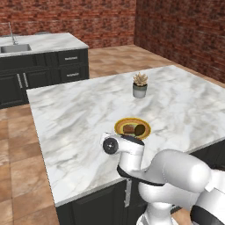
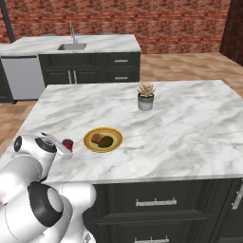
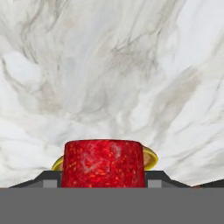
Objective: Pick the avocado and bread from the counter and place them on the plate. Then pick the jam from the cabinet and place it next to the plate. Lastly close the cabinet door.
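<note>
**Jam jar coming down beside the loaded plate**

Jam, the small dark red speckled cylindrical jar, is sitting between my gripper fingers, which are part-way closed against its sides; I am holding it low over the white-grey veined marble counter, just beside the round yellow-rimmed plate. In the right base view the jar is showing just off the plate's rim, on the side toward my arm.

I am judging the first stage finished: the dark oval avocado and the tan-brown blocky bread are both lying on the plate. Whether the jar is already resting on the marble I cannot tell. Remaining, as I am reading it: letting go of the jar, then shutting the cabinet door.
</note>
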